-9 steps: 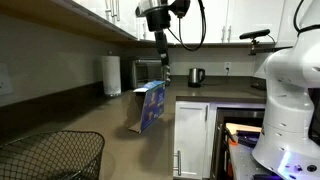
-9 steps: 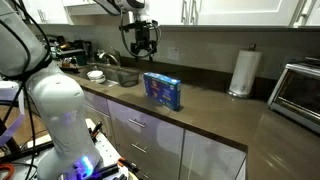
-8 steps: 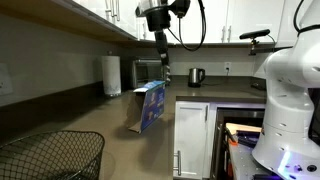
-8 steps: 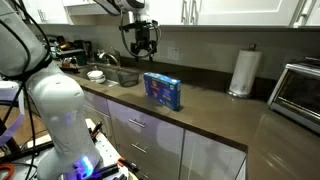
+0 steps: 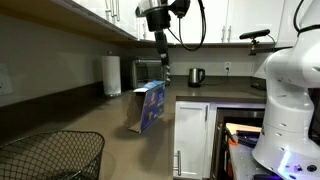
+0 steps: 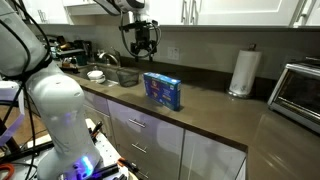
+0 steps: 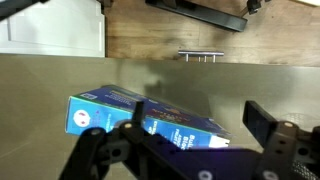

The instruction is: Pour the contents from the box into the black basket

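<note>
Finds the gripper (image 6: 146, 42) hanging high over the dark counter (image 6: 225, 115), above the box (image 6: 162, 90) and clear of it. Seems to hover slightly toward the far wall, though depth is hard to judge. Shows the fingers (image 7: 265, 120) spread wide in the wrist view, with nothing between them. Places the box (image 5: 151, 105) upright on a long edge at mid-counter, blue printed face outward, a brown flap (image 5: 135, 126) lying at its foot. Puts the black basket (image 5: 50, 155) at the near left, well apart from the box. Sets a paper towel roll (image 5: 111, 75) and a kettle (image 5: 196, 76) against the far wall.
</note>
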`<move>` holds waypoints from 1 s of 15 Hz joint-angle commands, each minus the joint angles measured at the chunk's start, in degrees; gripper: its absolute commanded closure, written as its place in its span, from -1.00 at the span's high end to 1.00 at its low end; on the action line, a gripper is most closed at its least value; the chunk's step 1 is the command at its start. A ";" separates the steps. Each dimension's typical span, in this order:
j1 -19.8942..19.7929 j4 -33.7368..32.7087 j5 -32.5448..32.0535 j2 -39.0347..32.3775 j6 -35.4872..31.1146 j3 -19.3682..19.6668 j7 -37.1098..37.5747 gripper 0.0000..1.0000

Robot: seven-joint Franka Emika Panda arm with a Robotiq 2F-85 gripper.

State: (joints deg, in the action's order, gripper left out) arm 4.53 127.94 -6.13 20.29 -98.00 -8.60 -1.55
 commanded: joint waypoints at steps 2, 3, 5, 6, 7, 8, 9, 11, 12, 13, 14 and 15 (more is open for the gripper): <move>0.81 -0.12 -0.22 -0.08 0.16 0.68 0.23 1.00; 0.81 -0.12 -0.22 -0.08 0.16 0.68 0.23 1.00; 0.73 -0.13 -0.74 0.04 0.17 1.78 -3.03 1.00; 0.73 -0.30 -1.10 -0.01 0.53 2.43 -5.25 1.00; 0.65 -0.58 -1.46 -0.10 1.12 3.24 -7.97 1.00; 0.47 -0.72 -1.83 -0.22 1.17 4.00 -9.96 1.00; -0.35 -1.55 -1.17 -0.44 1.15 4.59 -7.64 1.00; 0.32 -0.29 -0.66 -0.05 0.14 4.48 -6.35 1.00; 0.18 -0.37 -0.63 -0.04 0.14 4.95 -6.43 1.00; 0.14 -0.41 -0.62 -0.04 0.14 5.14 -6.45 1.00; 0.16 -0.43 -0.62 -0.04 0.14 5.11 -6.45 1.00; 0.26 -0.12 -1.36 -0.10 -0.09 5.09 -7.40 1.00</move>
State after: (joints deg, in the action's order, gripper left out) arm 4.59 127.64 -6.71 20.28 -98.00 -3.61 -8.05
